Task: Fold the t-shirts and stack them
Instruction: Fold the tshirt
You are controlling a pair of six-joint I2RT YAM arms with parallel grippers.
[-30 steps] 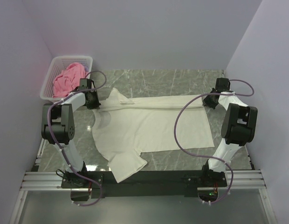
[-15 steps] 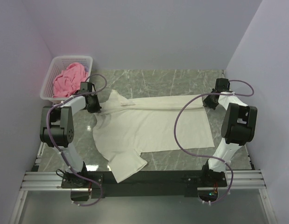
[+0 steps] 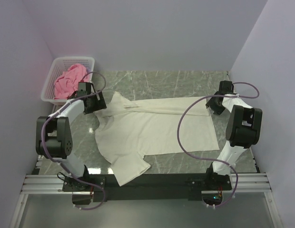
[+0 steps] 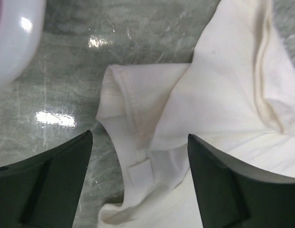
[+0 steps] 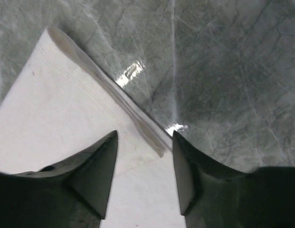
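The cream-white t-shirt (image 3: 152, 130) lies spread on the marble table, its far edge folded over toward the near side in a long band. My left gripper (image 3: 93, 102) hovers at the shirt's collar end; its jaws (image 4: 139, 142) stand wide open over the collar and label (image 4: 142, 172), gripping nothing. My right gripper (image 3: 213, 103) is at the shirt's far right corner, its jaws (image 5: 143, 142) open above the hem (image 5: 90, 95), which lies flat below them. The pink t-shirt (image 3: 69, 80) sits bunched in the basket.
The white lattice basket (image 3: 54, 71) stands at the far left corner, close behind my left gripper; its rim (image 4: 14, 42) shows in the left wrist view. Walls close in the table on the left, back and right. A sleeve (image 3: 131, 168) hangs near the front edge.
Both grippers have opened and let go of the shirt's folded edge. The left arm has drawn back a little to the left; the right arm has barely moved.
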